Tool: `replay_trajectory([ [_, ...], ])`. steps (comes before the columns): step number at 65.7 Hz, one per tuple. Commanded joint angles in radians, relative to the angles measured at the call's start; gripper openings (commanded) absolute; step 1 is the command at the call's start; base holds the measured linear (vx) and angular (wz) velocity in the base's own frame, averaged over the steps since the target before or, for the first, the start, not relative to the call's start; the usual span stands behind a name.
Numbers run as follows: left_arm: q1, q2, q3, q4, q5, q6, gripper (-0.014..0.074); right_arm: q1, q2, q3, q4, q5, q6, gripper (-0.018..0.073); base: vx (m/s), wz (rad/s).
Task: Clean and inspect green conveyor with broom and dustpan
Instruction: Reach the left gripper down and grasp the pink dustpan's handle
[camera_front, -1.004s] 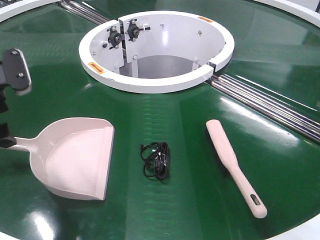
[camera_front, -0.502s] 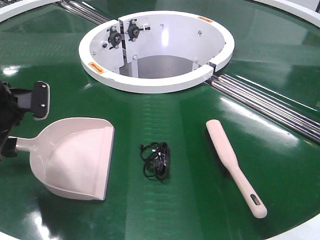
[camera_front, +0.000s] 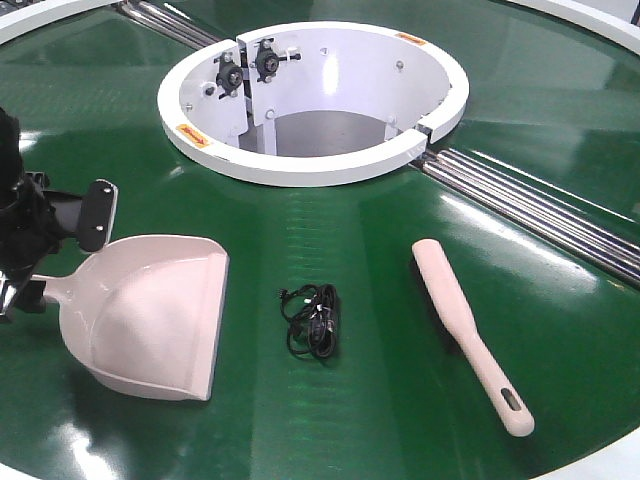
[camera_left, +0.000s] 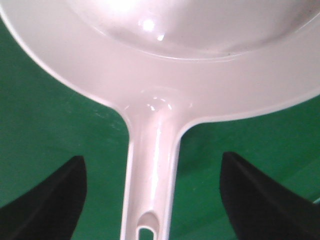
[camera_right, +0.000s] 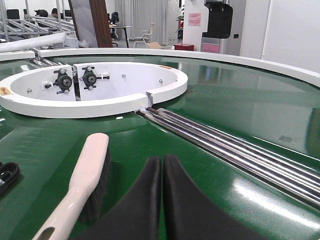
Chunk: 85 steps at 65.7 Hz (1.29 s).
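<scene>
Evenly astride dustpan (camera_left: 165, 75) handle: left claw (camera_left: 151, 175), agape

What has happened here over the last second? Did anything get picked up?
The left gripper came down over the handle of the dustpan and now straddles it, jaws open, nothing gripped yet. The dustpan, the broom and the black cable bundle lie where they were on the green conveyor.

Glossy green conveyor (camera_front: 385, 400), dustpan (camera_front: 150, 315) lying left, coiled black cable (camera_front: 313, 322) centre, broom (camera_front: 466, 330) lying right
</scene>
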<state>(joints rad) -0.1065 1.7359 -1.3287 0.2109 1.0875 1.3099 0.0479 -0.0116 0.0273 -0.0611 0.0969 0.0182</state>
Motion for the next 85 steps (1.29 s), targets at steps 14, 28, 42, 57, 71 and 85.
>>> replay_trajectory([
  [14,0.004,0.027,-0.029,0.037,-0.077,0.004,0.0512,-0.007,-0.011,0.004,-0.011,-0.074,-0.004,-0.0008,0.00,0.00],
  [28,0.004,0.073,-0.029,0.070,-0.078,0.002,0.0491,-0.007,-0.011,0.004,-0.011,-0.074,-0.004,-0.0008,0.00,0.00],
  [42,0.004,0.076,-0.029,0.088,-0.080,0.001,0.0242,-0.007,-0.011,0.004,-0.011,-0.074,-0.004,-0.0008,0.00,0.00],
  [57,0.004,0.069,-0.029,0.091,-0.055,0.001,-0.0008,-0.007,-0.011,0.004,-0.011,-0.074,-0.004,-0.0008,0.00,0.00],
  [71,0.002,0.016,-0.031,0.085,-0.037,0.001,-0.0008,-0.007,-0.011,0.004,-0.011,-0.074,-0.004,-0.0008,0.00,0.00],
  [85,-0.034,0.004,-0.087,0.045,0.003,-0.005,-0.0008,-0.007,-0.011,0.004,-0.011,-0.074,-0.004,-0.0008,0.00,0.00],
])
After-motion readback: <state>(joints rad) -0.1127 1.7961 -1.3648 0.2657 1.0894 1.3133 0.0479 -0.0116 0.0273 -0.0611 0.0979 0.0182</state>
